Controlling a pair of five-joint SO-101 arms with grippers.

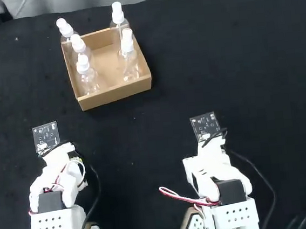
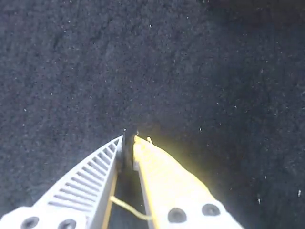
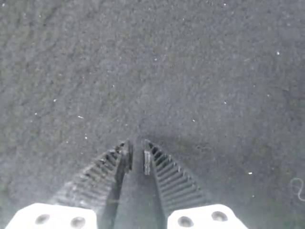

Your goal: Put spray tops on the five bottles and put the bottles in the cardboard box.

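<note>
The five clear plastic bottles with white spray tops (image 1: 86,76) seem to stand in the open brown cardboard box (image 1: 116,93), though two at its far rim I cannot place surely. My left gripper (image 2: 127,139) is closed and my right gripper (image 3: 136,155) closed, both empty. A careless reach could topple these tall bottles.

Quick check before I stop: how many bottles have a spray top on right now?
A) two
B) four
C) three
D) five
D: all five bottles at the box carry white spray tops.
</note>
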